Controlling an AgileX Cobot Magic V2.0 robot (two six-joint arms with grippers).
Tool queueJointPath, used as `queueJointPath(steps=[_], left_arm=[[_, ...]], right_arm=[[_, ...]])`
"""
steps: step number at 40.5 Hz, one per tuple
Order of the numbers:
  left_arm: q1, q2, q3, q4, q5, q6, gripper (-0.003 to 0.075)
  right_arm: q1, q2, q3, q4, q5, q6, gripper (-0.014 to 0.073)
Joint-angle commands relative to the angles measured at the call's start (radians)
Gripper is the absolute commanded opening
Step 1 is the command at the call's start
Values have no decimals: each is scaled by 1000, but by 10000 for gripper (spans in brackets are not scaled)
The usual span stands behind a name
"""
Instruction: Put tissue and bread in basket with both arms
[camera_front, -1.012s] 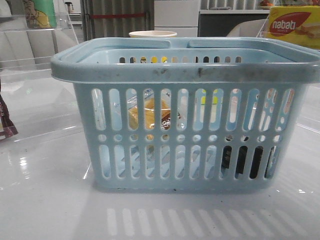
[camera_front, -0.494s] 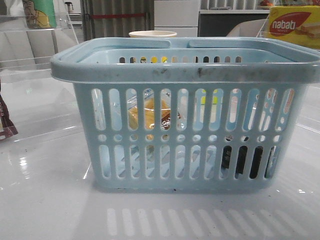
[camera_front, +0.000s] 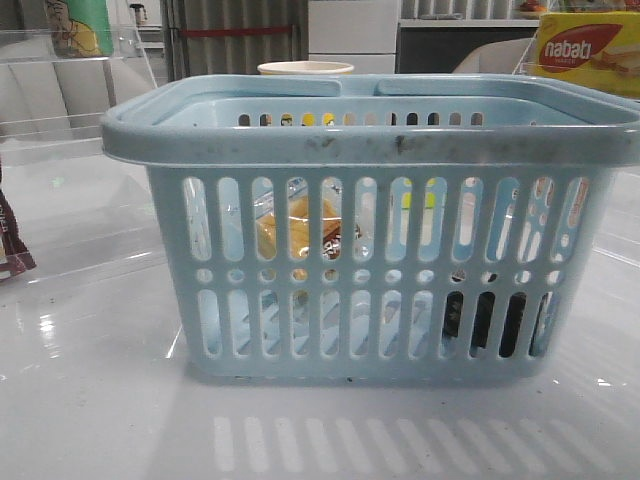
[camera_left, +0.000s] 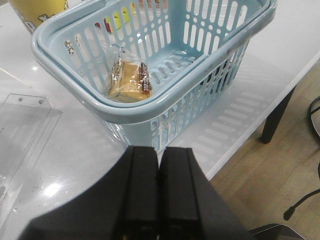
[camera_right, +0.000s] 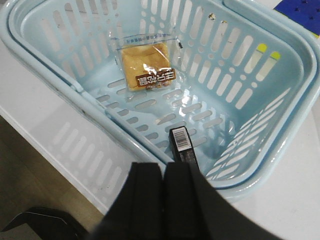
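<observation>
The light-blue basket (camera_front: 380, 140) stands on the white table and fills the front view; it also shows in the left wrist view (camera_left: 65, 75) and the right wrist view (camera_right: 280, 165). The bread (camera_right: 147, 72) in its clear bag lies on the basket floor, also visible through the slots (camera_front: 300, 228) and from the left wrist (camera_left: 131, 80). The black tissue pack (camera_right: 181, 145) lies inside the basket near its wall, dark behind the slots (camera_front: 487, 322). My left gripper (camera_left: 159, 152) is shut and empty, above the table outside the basket. My right gripper (camera_right: 163, 167) is shut and empty, above the basket rim.
A yellow "nabati" box (camera_front: 590, 52) stands at the back right. A paper cup (camera_front: 305, 69) stands behind the basket. A clear acrylic stand (camera_front: 70, 80) and a dark maroon packet (camera_front: 12, 245) are at the left. The table edge and floor (camera_left: 280, 165) are close by.
</observation>
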Motion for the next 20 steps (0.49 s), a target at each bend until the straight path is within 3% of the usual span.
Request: queueJointPath(steps=[1,8,20], left_arm=[[-6,0,-28,-26,-79,-3,93],[-8,-56,13,-18,-122,4,93],[372,-399,343,-2,-500,4,93]], right_arm=[[0,-6,-28,-3,-65,-7,57],[0,-6,-28,-3,-65,-7,57],[0,-6,-28,-3,-65,-7,57]])
